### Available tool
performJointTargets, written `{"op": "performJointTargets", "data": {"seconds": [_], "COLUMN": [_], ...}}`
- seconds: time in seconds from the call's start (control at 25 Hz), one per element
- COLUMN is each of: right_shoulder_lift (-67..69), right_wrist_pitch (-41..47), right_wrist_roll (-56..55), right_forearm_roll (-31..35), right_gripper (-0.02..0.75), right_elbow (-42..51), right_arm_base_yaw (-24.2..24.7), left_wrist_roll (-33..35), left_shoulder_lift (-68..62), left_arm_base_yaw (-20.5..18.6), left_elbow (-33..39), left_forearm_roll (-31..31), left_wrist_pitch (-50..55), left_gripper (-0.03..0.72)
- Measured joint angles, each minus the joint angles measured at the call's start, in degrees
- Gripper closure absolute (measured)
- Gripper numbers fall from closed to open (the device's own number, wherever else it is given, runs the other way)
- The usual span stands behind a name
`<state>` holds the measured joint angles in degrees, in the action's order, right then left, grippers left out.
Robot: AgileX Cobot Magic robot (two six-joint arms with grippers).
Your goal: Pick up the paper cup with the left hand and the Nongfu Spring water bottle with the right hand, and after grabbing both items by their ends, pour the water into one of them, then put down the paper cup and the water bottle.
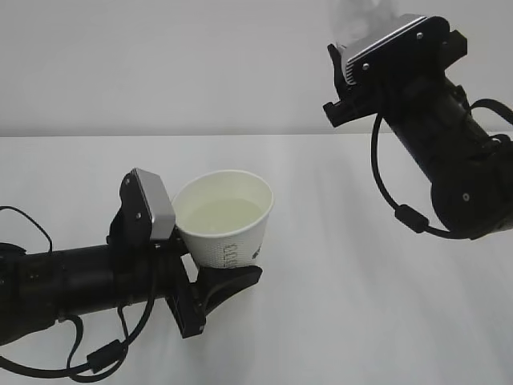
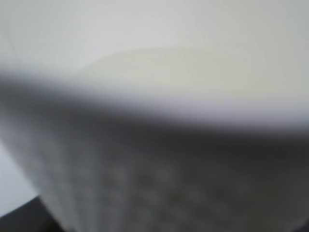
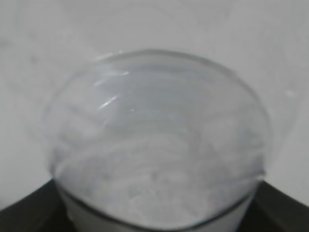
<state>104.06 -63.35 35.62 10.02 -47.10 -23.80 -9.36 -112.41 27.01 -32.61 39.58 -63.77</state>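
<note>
My left gripper (image 1: pixel 227 271) is shut on the base of the white paper cup (image 1: pixel 228 228), which hangs above the table and leans slightly left. Clear water (image 1: pixel 218 215) fills part of it. In the left wrist view the cup wall (image 2: pixel 159 183) is a close blur, with the water (image 2: pixel 169 72) beyond the rim. My right gripper (image 1: pixel 353 72) is raised at the upper right, pointing about level. Only a faint clear blur of the Nongfu Spring water bottle (image 1: pixel 361 20) shows above it. The right wrist view shows the clear ribbed bottle (image 3: pixel 159 145) between my dark fingers (image 3: pixel 285 205).
A plain white table (image 1: pixel 337 305) runs under both arms, with a pale wall (image 1: pixel 160 64) behind it. Black cables (image 1: pixel 96 357) (image 1: pixel 401 212) trail from the left arm and loop under the right arm.
</note>
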Motion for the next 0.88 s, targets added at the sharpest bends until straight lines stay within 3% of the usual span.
{"op": "performJointTargets", "data": {"seconds": [0.88], "right_shoulder_lift": [0.0], "right_wrist_pitch": [12.36], "right_wrist_roll": [-14.11], "right_forearm_roll": [2.15], "right_gripper": [0.214], "right_elbow": [0.0], "right_arm_base_yaw": [0.0], "left_wrist_roll": [0.0], "left_shoulder_lift": [0.0], "left_arm_base_yaw": [0.0], "left_elbow": [0.0], "left_forearm_roll": [-0.12], "left_wrist_pitch": [0.1], "left_gripper": [0.179]}}
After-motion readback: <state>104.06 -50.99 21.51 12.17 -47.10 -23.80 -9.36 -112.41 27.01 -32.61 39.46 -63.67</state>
